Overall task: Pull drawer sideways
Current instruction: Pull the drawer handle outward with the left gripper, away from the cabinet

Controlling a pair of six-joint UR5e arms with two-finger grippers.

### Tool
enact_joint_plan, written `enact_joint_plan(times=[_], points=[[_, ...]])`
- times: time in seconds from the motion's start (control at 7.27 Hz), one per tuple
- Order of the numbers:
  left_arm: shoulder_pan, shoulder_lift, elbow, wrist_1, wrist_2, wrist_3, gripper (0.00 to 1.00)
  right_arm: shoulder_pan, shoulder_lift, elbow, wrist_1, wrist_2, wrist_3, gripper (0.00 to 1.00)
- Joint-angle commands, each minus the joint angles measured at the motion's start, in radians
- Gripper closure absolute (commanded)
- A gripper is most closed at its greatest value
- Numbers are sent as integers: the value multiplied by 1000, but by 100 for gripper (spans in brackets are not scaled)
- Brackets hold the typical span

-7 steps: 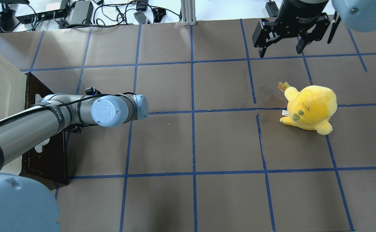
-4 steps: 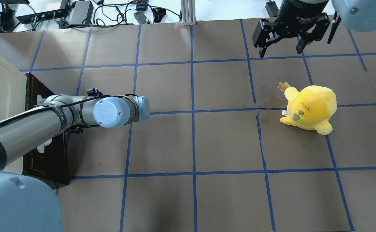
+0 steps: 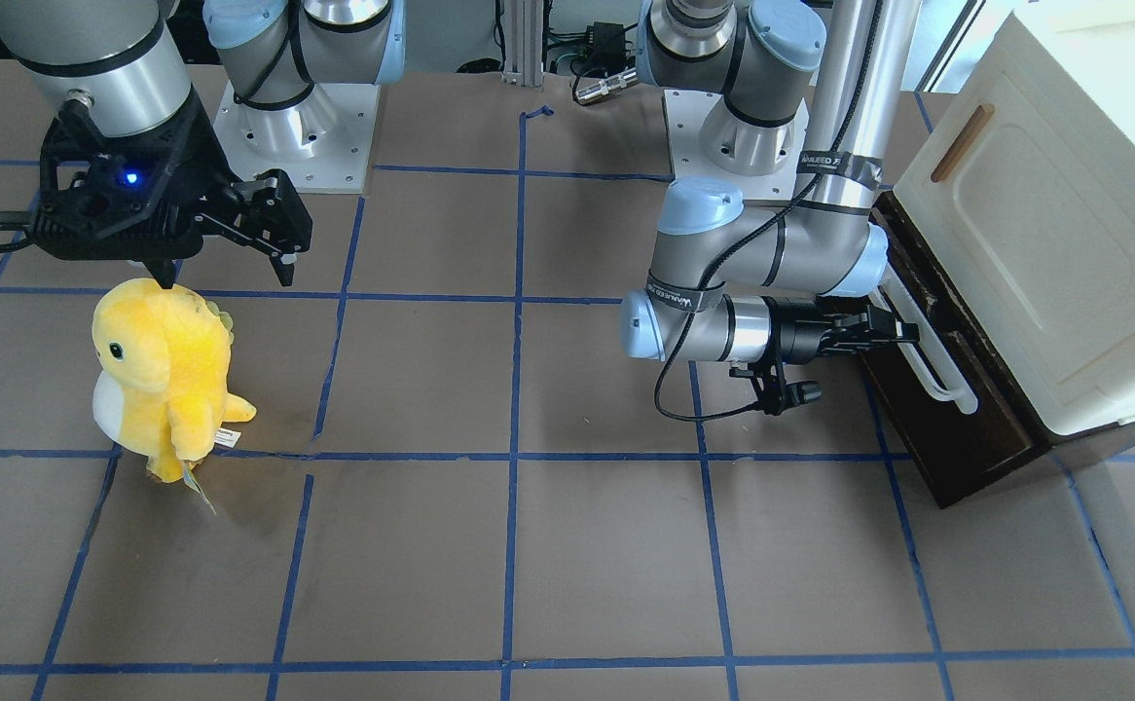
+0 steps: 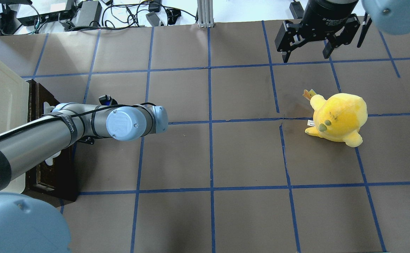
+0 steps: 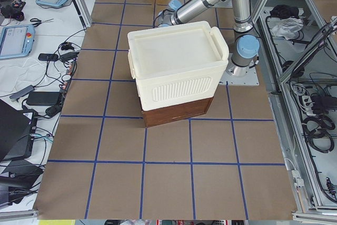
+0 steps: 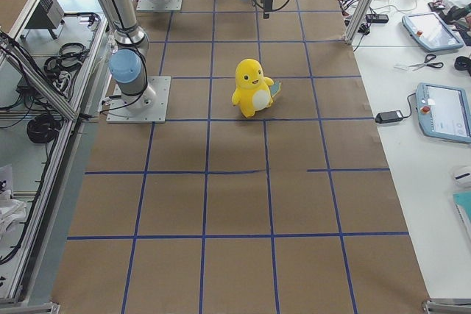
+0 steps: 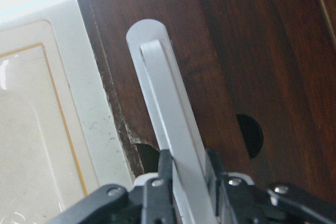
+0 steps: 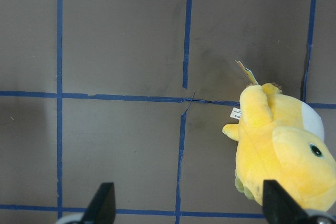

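The drawer [image 3: 962, 438] has a dark brown wooden front and sits at the bottom of a cream cabinet [image 3: 1064, 243]. Its long white bar handle [image 3: 930, 362] runs along the front. My left gripper [image 3: 903, 331] is shut on this handle. The left wrist view shows its fingers [image 7: 157, 187] clamped on either side of the bar [image 7: 168, 114], with the brown front [image 7: 252, 51] behind. In the overhead view my left arm hides that gripper, and the drawer front [image 4: 50, 172] shows beneath the arm. My right gripper [image 4: 305, 56] hangs open and empty at the far right, and also shows in the right wrist view [image 8: 189, 205].
A yellow plush toy [image 4: 338, 117] stands on the table below my right gripper, far from the drawer. It also shows in the front view [image 3: 164, 375]. The cabinet door has a small wooden handle [image 3: 962, 143]. Blue tape lines cross the brown table. Cables lie beyond the far edge.
My left arm has moved a little to the right in the overhead view, and the drawer front has come slightly out from the cabinet with it. The right arm has not moved.
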Motion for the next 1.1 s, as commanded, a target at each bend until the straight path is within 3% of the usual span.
enact_joint_plan(times=[0.0, 0.96], points=[[-9, -3, 1, 2, 0, -4, 80, 0, 0, 0, 0, 0, 0, 0], [-76, -8, 1, -6, -1, -18, 80, 0, 0, 0, 0, 0, -2, 0]])
